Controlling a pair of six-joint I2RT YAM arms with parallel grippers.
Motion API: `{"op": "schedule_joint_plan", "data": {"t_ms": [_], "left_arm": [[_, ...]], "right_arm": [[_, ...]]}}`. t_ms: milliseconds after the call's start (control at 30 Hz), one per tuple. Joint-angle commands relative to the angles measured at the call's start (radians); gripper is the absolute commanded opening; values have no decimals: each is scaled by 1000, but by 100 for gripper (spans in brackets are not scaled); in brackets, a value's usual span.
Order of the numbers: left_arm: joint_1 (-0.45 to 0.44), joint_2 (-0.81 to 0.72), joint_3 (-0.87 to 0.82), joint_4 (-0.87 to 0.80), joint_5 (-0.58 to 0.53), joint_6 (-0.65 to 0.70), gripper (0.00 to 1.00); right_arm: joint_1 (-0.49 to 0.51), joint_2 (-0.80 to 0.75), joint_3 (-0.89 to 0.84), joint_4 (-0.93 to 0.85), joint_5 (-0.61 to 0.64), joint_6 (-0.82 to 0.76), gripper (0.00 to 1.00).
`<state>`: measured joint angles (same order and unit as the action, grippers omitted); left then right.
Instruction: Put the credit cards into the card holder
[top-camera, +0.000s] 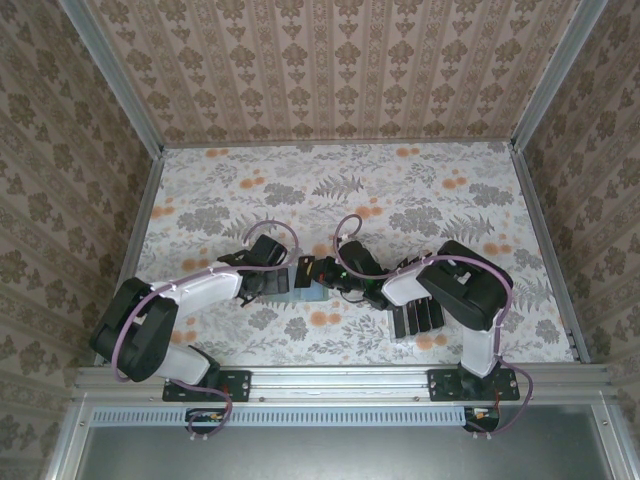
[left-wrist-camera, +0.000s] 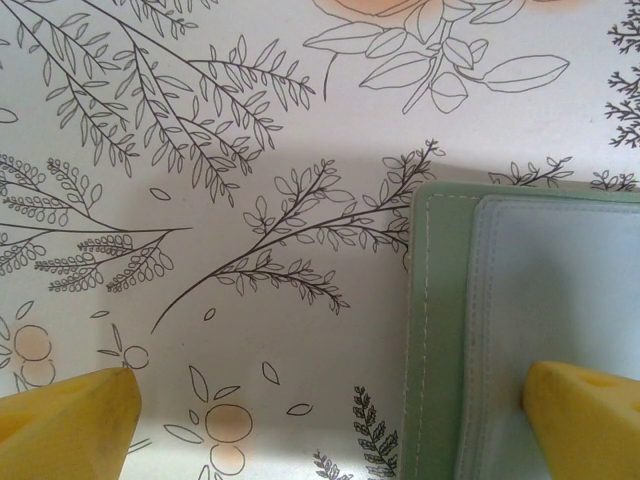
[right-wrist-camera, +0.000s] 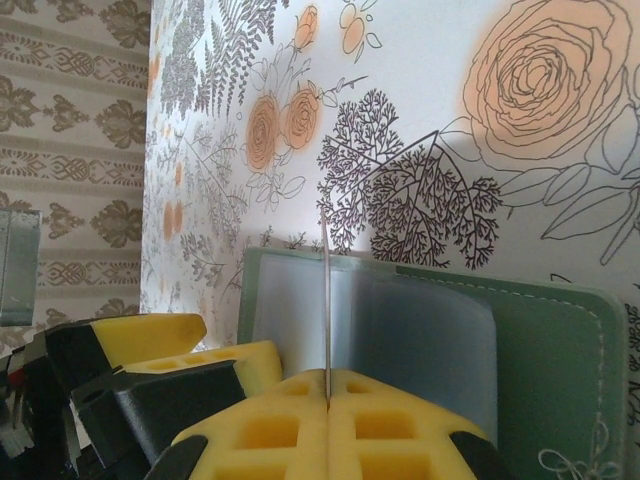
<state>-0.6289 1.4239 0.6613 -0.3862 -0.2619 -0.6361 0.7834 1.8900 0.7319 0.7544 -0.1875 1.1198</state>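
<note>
1. From above, you see the open sage-green folding wallet (top-camera: 312, 292) between both arms, and spare thin black cards (top-camera: 418, 318) by the right arm.
2. Left wrist: your left gripper (left-wrist-camera: 330, 425) gapes wide astride the wallet's edge.
3. Right wrist: your right gripper (right-wrist-camera: 327, 385) pinches one card (right-wrist-camera: 326, 300) upright over the wallet.

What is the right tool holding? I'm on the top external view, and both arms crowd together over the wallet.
Observer: The right tool is shut on one credit card, which the right wrist view shows upright and edge-on.
Operator: Is the card holder open?
Observer: Yes. The card holder lies open with its grey-blue inside up, just beyond the card.
Operator: And the left tool?
Observer: The left tool is wide open. One yellow finger is over the holder's inside and the other is over the table.
</note>
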Motion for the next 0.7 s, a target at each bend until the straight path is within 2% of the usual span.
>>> {"op": "schedule_joint_plan", "data": {"t_ms": [0, 667], "left_arm": [[0, 1, -31, -52, -27, -13, 100], [0, 1, -31, -50, -26, -12, 100]], "right_arm": [[3, 31, -9, 39, 16, 14, 0], [36, 51, -38, 97, 13, 49, 0]]}}
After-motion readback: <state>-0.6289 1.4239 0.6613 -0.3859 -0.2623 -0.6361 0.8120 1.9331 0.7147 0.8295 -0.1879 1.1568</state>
